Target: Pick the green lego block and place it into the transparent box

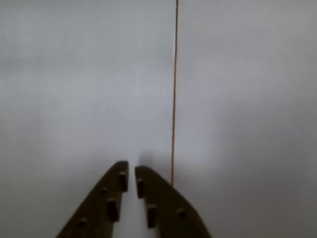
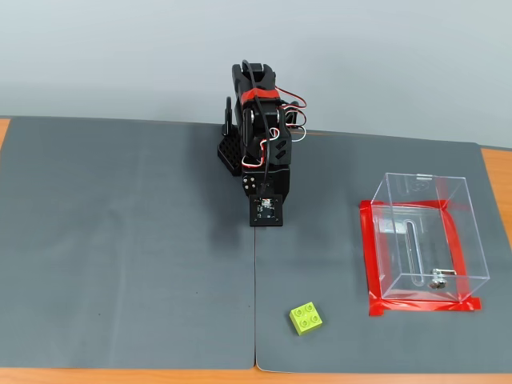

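Presently nothing is grasped: gripper (image 1: 132,171) empty, tips nearly pressed together in the wrist view. Arm (image 2: 260,136) folded at the mat's 12 o'clock edge, a rest pose by the look. Block (image 2: 306,318) lies on the desk at 6 o'clock, well apart. Box (image 2: 424,240) stands open-topped at 3 o'clock within a red tape outline (image 2: 373,264), likely marking its spot.

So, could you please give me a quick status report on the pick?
Gripper shut, empty, folded back near the arm base. Green lego block untouched on the grey mat, front centre. Transparent box empty, to its right. Nothing between them.
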Motion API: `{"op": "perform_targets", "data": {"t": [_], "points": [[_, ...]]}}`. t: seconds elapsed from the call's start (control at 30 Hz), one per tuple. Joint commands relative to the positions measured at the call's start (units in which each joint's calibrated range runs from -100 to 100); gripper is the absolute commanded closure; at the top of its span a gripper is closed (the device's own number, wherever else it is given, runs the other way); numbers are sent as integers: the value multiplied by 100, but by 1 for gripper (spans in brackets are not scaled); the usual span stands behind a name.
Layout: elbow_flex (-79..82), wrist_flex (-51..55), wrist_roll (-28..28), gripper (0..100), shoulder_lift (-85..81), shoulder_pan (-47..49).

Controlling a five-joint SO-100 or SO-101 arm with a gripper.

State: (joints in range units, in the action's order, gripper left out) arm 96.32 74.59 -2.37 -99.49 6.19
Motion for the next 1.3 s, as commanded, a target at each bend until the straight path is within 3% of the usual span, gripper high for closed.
{"op": "perform_targets", "data": {"t": [0.0,0.23,0.63,1.27], "points": [[-401,6,15,98,25,19],[-563,-193,15,98,509,19],[-2933,-1504,15,98,3527,-4],[-6308,-1539,47,98,7011,108]]}}
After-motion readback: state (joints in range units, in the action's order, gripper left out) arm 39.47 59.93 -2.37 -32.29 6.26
